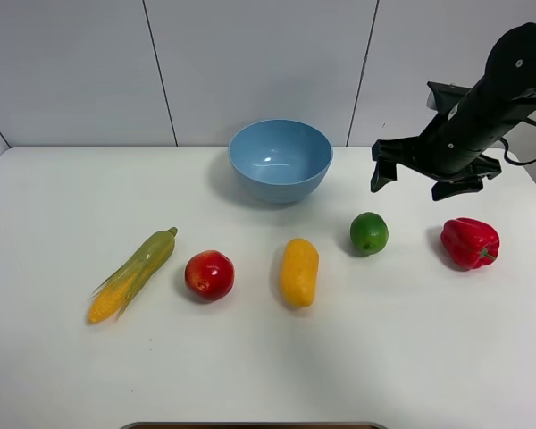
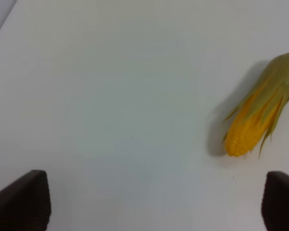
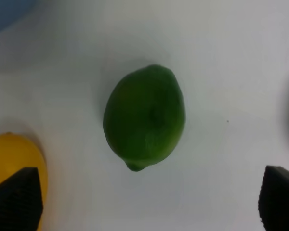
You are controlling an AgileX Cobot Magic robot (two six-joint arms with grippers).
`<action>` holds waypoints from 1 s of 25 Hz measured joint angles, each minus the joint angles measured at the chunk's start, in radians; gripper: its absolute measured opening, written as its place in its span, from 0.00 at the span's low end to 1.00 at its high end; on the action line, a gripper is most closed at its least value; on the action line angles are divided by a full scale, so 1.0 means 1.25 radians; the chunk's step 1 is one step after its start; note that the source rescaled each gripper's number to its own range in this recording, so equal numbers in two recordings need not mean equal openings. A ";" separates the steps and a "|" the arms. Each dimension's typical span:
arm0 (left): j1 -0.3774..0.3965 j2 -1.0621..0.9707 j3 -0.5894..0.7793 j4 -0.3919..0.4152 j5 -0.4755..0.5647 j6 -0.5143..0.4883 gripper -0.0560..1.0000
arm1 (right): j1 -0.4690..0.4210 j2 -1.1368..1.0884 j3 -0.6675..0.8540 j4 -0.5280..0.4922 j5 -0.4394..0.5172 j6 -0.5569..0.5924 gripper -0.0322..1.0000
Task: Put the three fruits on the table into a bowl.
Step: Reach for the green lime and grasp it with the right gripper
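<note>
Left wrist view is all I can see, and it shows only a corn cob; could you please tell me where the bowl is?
Observer: The bowl stands empty at the back of the table, near its middle.
Operator: Thank you. What lies nearest the corn cob?
Observer: The red apple-like fruit, just to its right in the exterior high view, not touching it.
Operator: And the right gripper?
Observer: It hangs above the lime with its fingers open, holding nothing.
</note>
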 joint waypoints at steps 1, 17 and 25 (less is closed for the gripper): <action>0.000 0.000 0.000 0.000 0.000 0.000 0.72 | 0.000 0.007 0.000 0.001 -0.004 0.007 0.90; 0.000 0.000 0.000 0.000 0.000 0.001 0.72 | 0.006 0.144 -0.001 0.016 -0.064 0.032 0.90; 0.000 0.000 0.000 0.000 0.000 0.000 0.72 | 0.006 0.194 -0.001 0.018 -0.112 0.032 0.90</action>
